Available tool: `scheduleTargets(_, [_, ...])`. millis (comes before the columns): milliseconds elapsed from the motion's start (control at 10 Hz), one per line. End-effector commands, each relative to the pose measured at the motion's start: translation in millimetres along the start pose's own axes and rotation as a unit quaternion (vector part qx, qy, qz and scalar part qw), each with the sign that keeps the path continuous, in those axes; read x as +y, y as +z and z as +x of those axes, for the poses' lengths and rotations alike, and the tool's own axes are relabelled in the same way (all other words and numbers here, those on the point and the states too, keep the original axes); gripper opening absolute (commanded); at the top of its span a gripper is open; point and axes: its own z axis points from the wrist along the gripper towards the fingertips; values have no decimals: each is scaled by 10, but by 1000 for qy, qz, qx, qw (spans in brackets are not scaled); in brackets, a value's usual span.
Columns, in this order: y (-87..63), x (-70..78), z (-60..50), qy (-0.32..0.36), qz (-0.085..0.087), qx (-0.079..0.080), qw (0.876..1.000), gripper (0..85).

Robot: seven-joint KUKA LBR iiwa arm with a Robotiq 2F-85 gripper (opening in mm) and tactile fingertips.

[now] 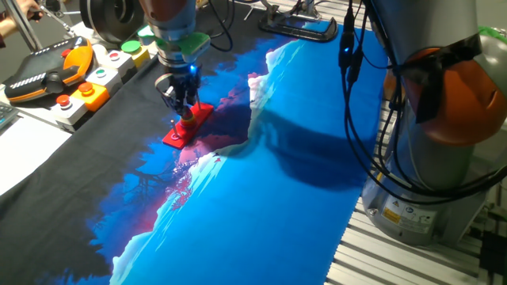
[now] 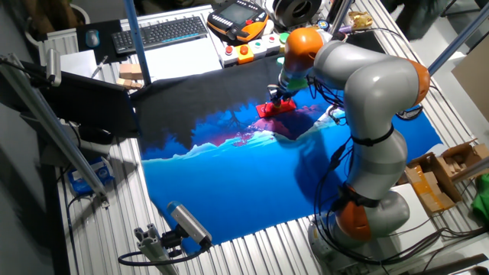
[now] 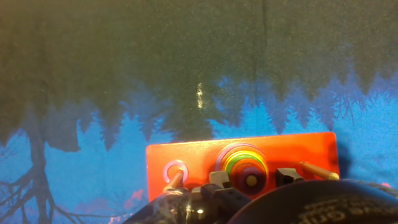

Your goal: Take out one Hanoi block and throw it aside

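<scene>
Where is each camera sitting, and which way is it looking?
One fixed view: well above the table's edge, looking down across the blue cloth at the gripper over the red Hanoi base; the arm's base shows at right.
The other fixed view: high up, looking down on the whole table; the whole arm shows.
Hand view: on the hand, looking down along the fingers at the ring stack; only the fingers show.
Shared: all three views see the red Hanoi base on the cloth.

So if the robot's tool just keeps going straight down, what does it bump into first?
Probably the stack of coloured rings on the red board. The tool points right at it, though the remaining gap is hard to judge.
</scene>
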Motion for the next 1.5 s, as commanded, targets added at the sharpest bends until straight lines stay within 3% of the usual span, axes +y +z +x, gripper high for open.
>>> scheduleTargets(0, [1, 0, 1, 0, 0, 0, 1000, 420])
scheduleTargets(500, [-10, -2, 0, -5, 3, -3, 1000, 293])
scheduleTargets(700, [-11, -2, 0, -9, 4, -3, 1000, 167])
scheduleTargets(800, [-10, -2, 0, -13, 4, -3, 1000, 47])
scheduleTargets(900, [-16, -2, 0, -14, 5, -2, 1000, 7])
scheduleTargets(1400, [-84, -6, -6, -13, 7, -4, 1000, 7])
